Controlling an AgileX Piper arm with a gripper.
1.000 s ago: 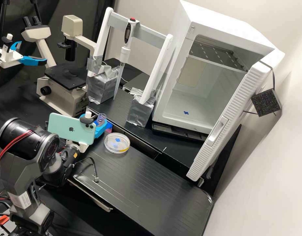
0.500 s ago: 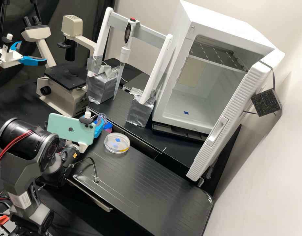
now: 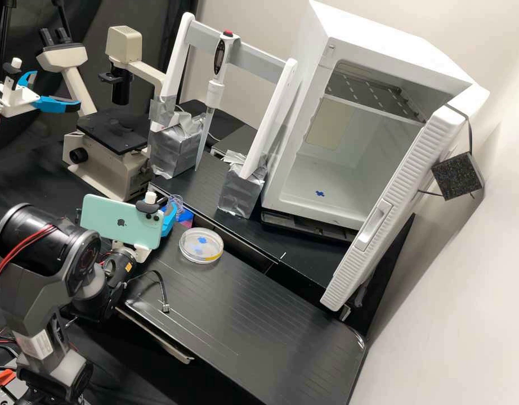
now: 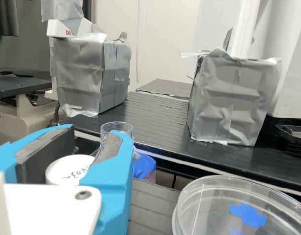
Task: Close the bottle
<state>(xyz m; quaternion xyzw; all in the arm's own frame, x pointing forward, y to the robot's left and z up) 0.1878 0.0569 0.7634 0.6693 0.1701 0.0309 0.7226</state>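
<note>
My gripper is at the bench's left back corner, partly behind the phone on the arm. In the wrist view the gripper has its blue fingers on either side of a white cap with handwriting, shut on it. The bottle stands just past the fingertips, its clear round mouth uncovered and partly behind one finger. Blue and pink show on its lower part. From the high view, the clear neck rises beside the finger.
A clear round dish with blue tape lies close to the gripper on the black bench. Behind stand foil-wrapped blocks with a pipette rack, a microscope and an open white incubator.
The gripper has stayed in about the same place in the high view. More of the bottle now shows beside the blue finger.
</note>
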